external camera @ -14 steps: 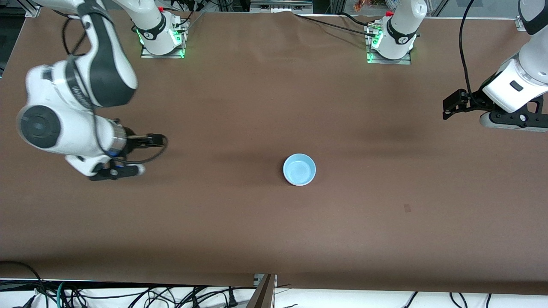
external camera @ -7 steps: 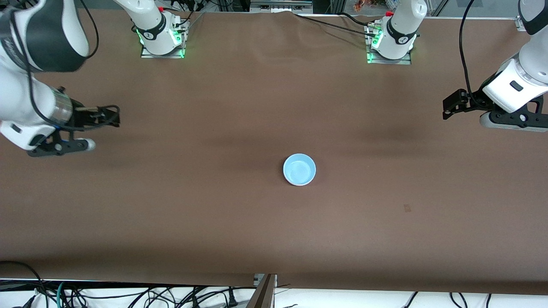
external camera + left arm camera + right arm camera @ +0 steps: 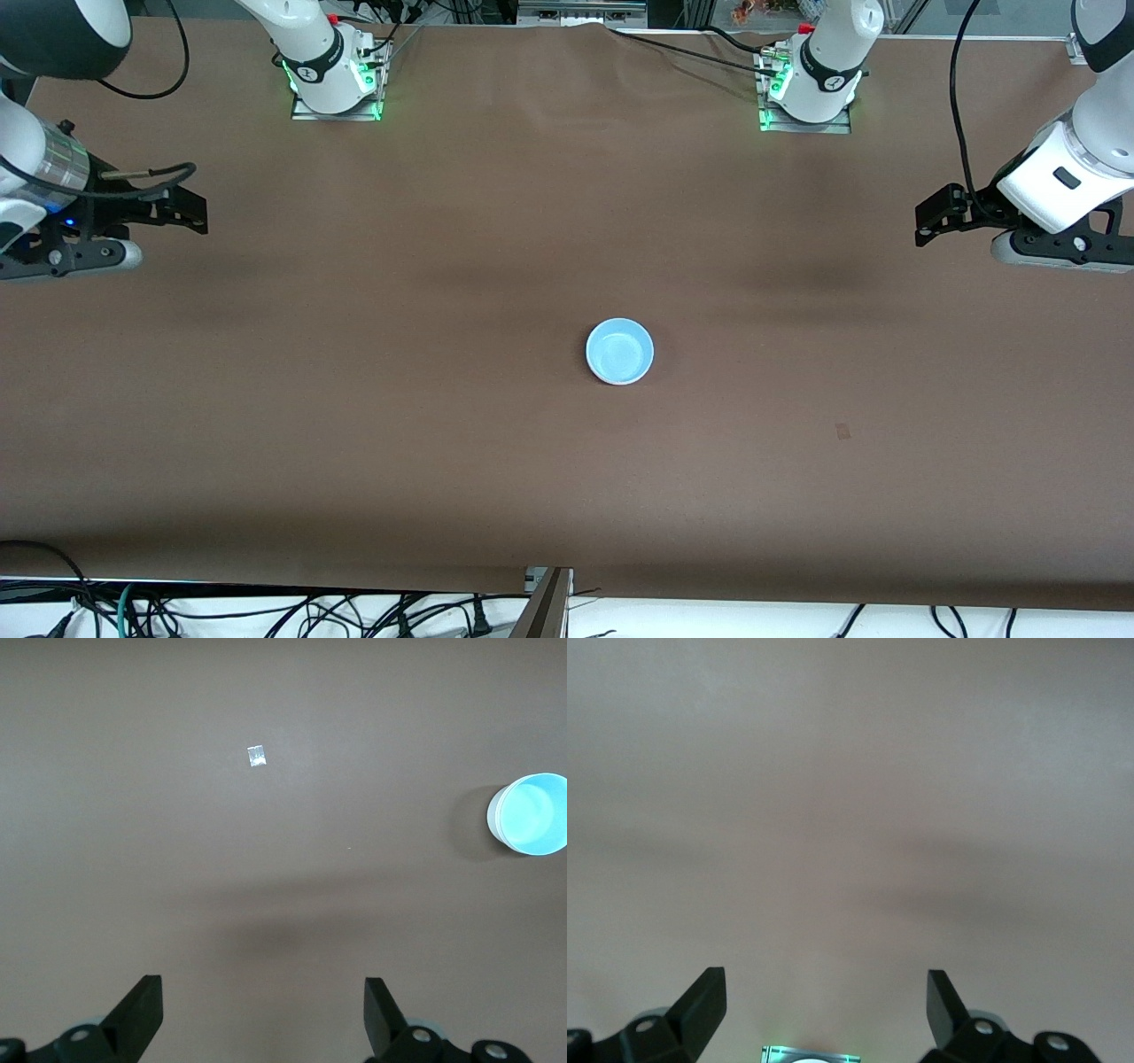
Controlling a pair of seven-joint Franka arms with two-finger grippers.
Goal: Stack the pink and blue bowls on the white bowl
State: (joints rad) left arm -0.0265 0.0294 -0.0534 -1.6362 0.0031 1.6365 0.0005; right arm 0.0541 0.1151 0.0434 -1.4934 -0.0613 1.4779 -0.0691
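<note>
A light blue bowl [image 3: 619, 349] stands upright near the middle of the brown table; it also shows at the edge of the left wrist view as the blue bowl [image 3: 534, 811]. Under its rim there is a white wall, which looks like the white bowl [image 3: 620, 380] with the blue one nested in it. The pink bowl is hidden. My right gripper [image 3: 197, 213] hangs open and empty over the right arm's end of the table. My left gripper [image 3: 927, 223] waits open and empty over the left arm's end. Both wrist views show wide-apart fingertips over bare cloth.
A small patch of tape [image 3: 842, 431] lies on the cloth nearer to the front camera than the bowl, toward the left arm's end. The two arm bases [image 3: 335, 75] [image 3: 811, 84] stand at the table's back edge. Cables hang below the near edge.
My right arm has swung away from the table's middle toward its own end and toward the bases, still open. The left arm and the bowl have not moved.
</note>
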